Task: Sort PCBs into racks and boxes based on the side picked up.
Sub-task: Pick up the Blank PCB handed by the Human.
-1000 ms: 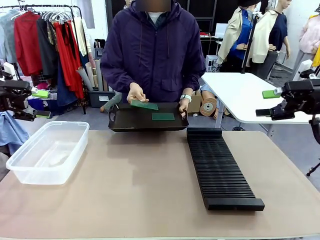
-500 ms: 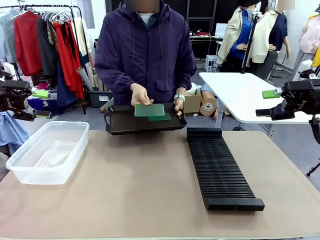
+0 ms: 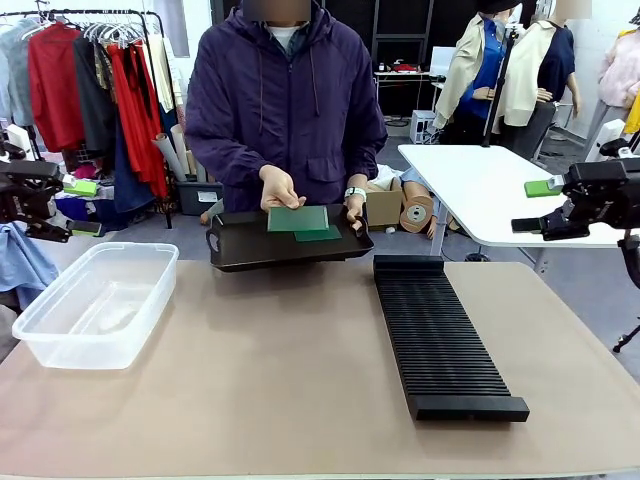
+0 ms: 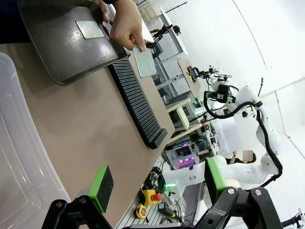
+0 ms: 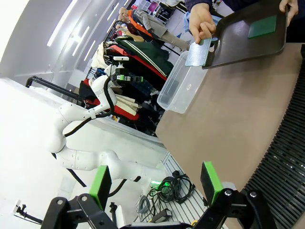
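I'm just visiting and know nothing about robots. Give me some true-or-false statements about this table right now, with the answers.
1. The person's hand holds a green PCB. True.
2. The clear box has boards in it. False: it is empty.
3. The black rack lies on the table with no boards in its slots. True.
4. The right gripper is clamped on a board. False: it is open and holds nothing.
5. A second PCB lies on the dark tray. True.

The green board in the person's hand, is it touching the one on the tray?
Apart. The right wrist view shows the held PCB in the hand past the tray's rim, bare tray between it and the lying PCB.
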